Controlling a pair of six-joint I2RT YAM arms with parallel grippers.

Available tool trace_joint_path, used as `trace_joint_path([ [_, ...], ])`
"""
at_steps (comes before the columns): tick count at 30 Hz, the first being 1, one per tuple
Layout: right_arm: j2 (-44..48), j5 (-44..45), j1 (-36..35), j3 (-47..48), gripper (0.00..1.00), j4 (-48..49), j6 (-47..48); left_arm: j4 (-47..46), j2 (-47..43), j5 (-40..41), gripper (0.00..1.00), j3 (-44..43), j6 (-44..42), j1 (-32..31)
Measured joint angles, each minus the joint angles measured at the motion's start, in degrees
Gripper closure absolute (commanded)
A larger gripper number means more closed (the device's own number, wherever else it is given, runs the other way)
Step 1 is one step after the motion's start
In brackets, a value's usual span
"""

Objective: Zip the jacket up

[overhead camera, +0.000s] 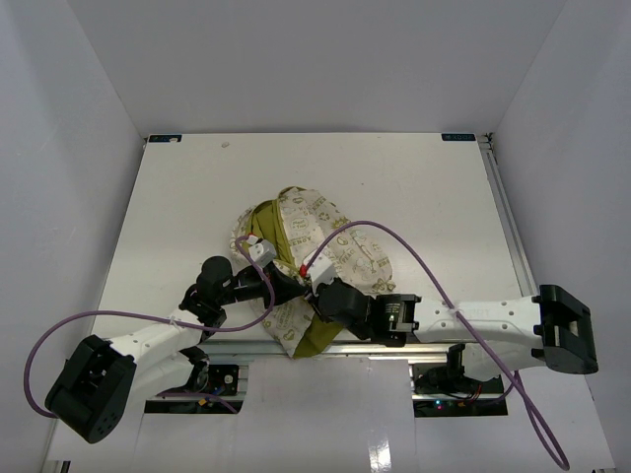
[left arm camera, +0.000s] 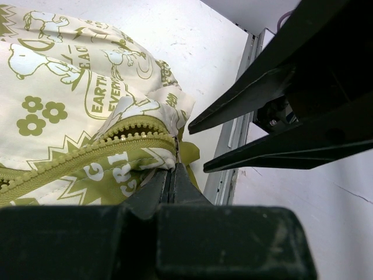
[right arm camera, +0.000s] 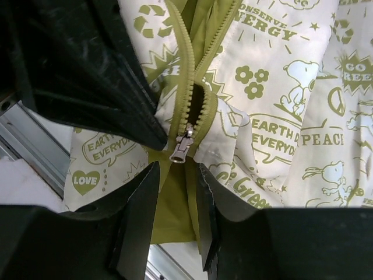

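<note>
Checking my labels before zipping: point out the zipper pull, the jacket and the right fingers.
zipper pull [right arm camera: 182,146]: right wrist view, on its metal body.
jacket [overhead camera: 353,258]: top external view, on the cream printed panel.
right fingers [right arm camera: 139,216]: right wrist view, on the finger left of the gap.

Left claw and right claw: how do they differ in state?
The left claw is shut, pinching the jacket at the zipper's bottom end; the right claw is open, gripping nothing. The left touches fabric; the right sits just short of the zipper slider. Both are black.
</note>
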State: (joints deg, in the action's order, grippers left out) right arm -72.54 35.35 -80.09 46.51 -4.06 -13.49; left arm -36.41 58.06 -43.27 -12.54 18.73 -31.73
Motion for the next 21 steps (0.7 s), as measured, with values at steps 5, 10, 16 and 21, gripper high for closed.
trace_joint_path([
  [5, 0.49, 8.19, -3.84, -1.6, 0.57, 0.7, 6.37, -0.01, 0.0, -0.12, 1.0, -0.03, 0.01, 0.01],
  [10, 4.33, 12.18, -4.2, -6.71, 0.56, 5.67, 17.42, 0.01, -0.09, -0.08, 1.0, -0.06, 0.01, 0.01],
  [16, 11.87, 12.52, -4.43, -16.96, 0.55, 20.02, 35.09, 0.03, 0.12, -0.11, 1.0, -0.22, 0.02, 0.01],
  [21, 15.08, 9.28, -5.54, -25.92, 0.54, 30.88, 47.46, 0.05, 2.36, -0.69, 1.0, -1.07, 0.27, 0.01],
])
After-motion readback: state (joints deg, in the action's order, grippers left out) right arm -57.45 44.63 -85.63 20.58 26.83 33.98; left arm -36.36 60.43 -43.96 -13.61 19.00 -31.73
